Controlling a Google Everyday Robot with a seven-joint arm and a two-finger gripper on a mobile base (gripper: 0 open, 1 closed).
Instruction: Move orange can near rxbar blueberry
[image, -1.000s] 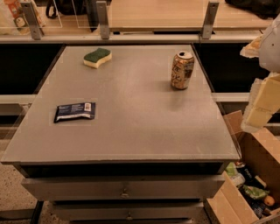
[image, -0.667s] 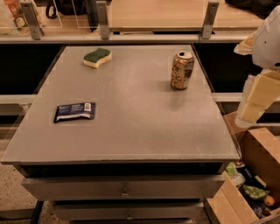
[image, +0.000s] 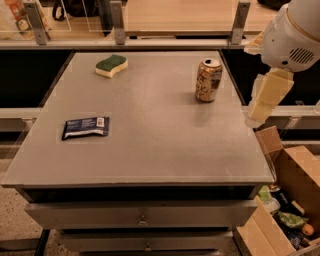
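Am reading this as approach step. Gripper (image: 259, 111) hanging off right edge of table (image: 150, 150), just right of orange can (image: 208, 80), not touching it. Gripper is open. Orange can standing upright at far right. Rxbar blueberry (image: 86, 127) lying flat near left edge, well apart. Am judging next move: swinging in over can, grasping, then carrying leftward. Am counting one can, one bar, one sponge (image: 111, 65), one gripper.

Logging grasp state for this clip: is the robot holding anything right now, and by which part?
Nothing. The gripper hangs off the right edge of the grey table, apart from the orange-gold aluminium can standing free on it.
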